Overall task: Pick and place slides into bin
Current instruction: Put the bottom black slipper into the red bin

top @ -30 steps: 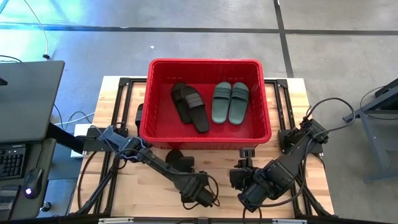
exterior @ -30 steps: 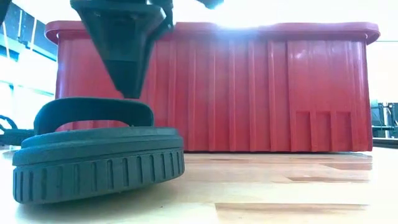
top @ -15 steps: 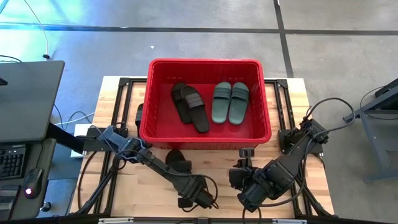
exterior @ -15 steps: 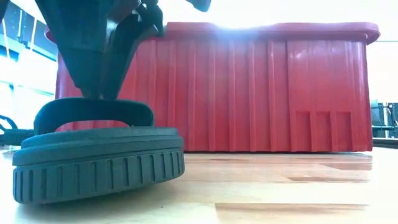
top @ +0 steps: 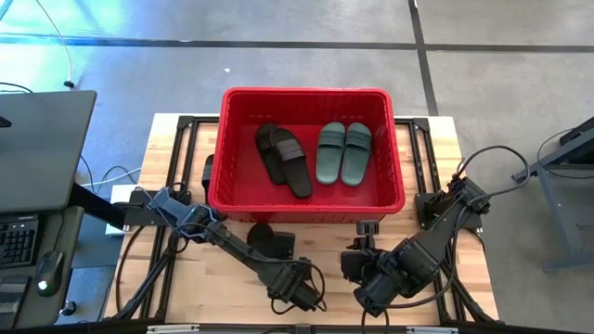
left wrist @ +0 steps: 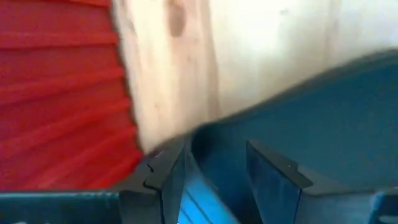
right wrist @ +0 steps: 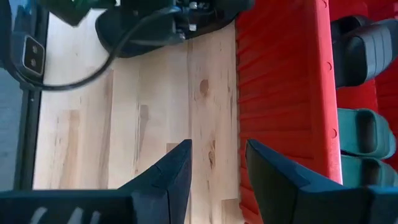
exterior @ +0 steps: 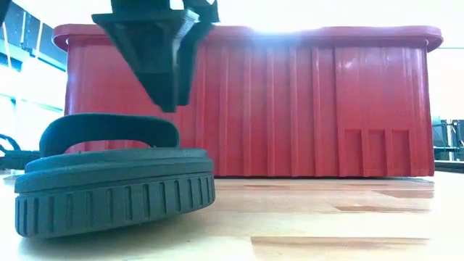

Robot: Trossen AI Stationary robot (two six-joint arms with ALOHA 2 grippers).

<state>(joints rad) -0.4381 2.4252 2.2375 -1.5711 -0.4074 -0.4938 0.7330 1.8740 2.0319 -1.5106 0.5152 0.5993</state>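
Note:
A black slide [top: 257,234] lies sole-down on the wooden table just in front of the red bin [top: 306,199]. In the low view the slide [exterior: 109,181] shows its strap up. My left gripper [exterior: 168,87] hangs open just above the strap, fingers pointing down, with a thin gap to it. In the left wrist view the slide [left wrist: 323,118] fills the right part of the space beyond the open fingers [left wrist: 214,174]. My right gripper [right wrist: 217,165] is open and empty over the table near the bin's front wall [right wrist: 280,93]. The bin holds two green slides [top: 343,153] and two black ones [top: 283,158].
The bin's tall front wall [exterior: 290,101] stands right behind the slide. Bare table [top: 325,241] lies between the two grippers. A dark desk with a keyboard [top: 28,186] stands off the table's left side. Cables loop around both arms.
My left gripper has moved over the slide's strap, first toward the table's left and then back toward the right, and has turned about its own axis. The slide has stayed where it was.

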